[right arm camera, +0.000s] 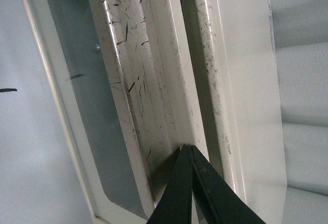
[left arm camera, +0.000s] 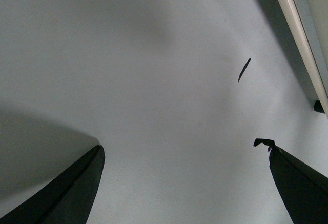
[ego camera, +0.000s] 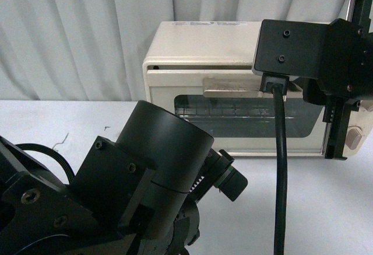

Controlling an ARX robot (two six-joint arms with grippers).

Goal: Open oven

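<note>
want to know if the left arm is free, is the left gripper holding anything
No, the left wrist view shows the left gripper with fingers wide apart and only bare table between them.

The right gripper (right arm camera: 188, 149) is matte black. Just ahead of its tips the oven (ego camera: 192, 45) is cream-white, and its beige handle (right arm camera: 148, 70) is flecked with thin dark scratches. The window (ego camera: 233, 118) beside them is dark, smoky glass. Under the black left gripper (left arm camera: 182, 144) the table (left arm camera: 128, 55) is plain pale grey-white, with one small dark streak (left arm camera: 244, 69) ahead. Beyond both grippers hangs a white pleated curtain (ego camera: 87, 27).
</note>
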